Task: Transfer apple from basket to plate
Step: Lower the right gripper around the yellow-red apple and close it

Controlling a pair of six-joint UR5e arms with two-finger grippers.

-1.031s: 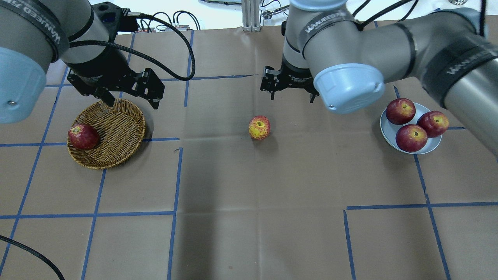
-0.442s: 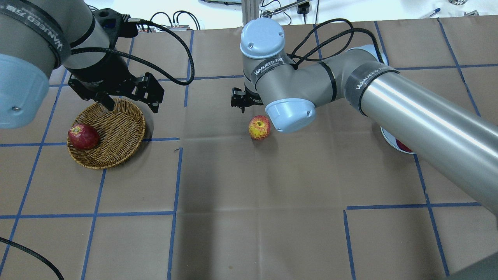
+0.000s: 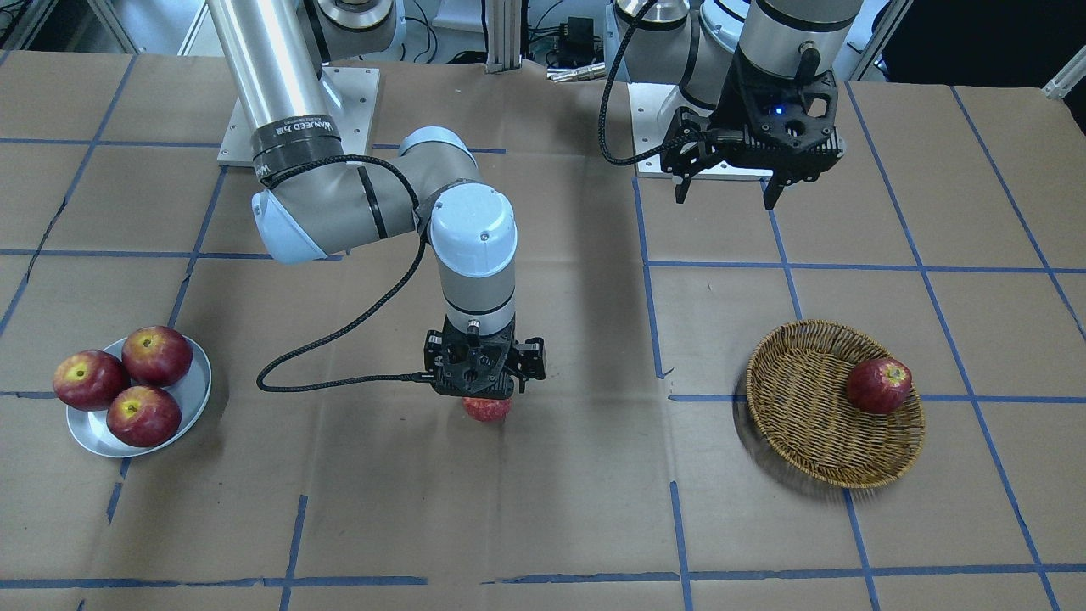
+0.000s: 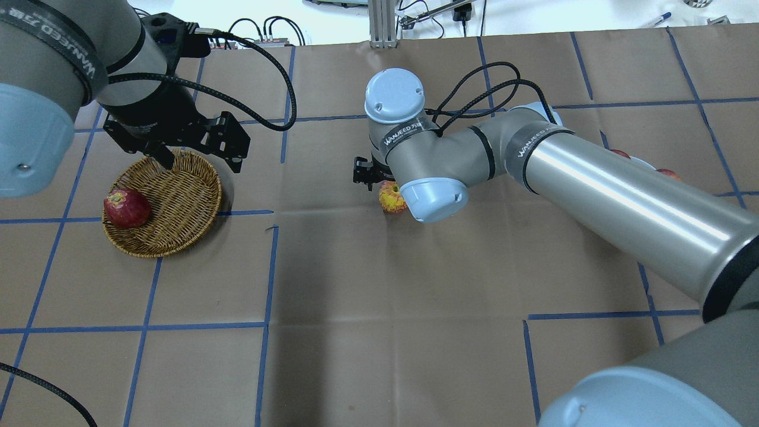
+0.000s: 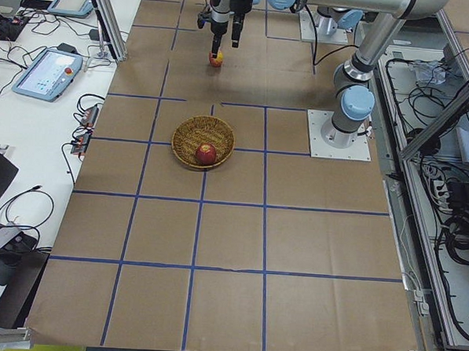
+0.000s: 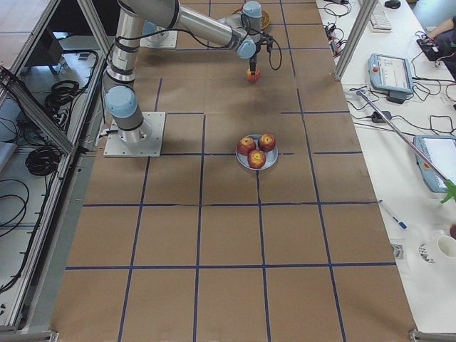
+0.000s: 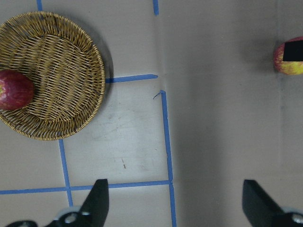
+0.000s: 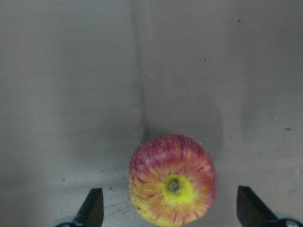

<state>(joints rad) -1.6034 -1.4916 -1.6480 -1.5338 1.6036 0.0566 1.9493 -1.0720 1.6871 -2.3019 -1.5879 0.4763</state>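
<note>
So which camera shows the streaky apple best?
Right wrist camera: the apple is close, stem hollow and streaks clear. Overhead and front views: the right arm hides much of it. Side and left wrist views: tiny.

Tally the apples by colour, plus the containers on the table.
Deep-red apples: 4
Pinkish-red yellow-streaked apple: 1
Round brown woven wicker basket: 1
Round pale blue-white glazed plate: 1
Total: 7
</note>
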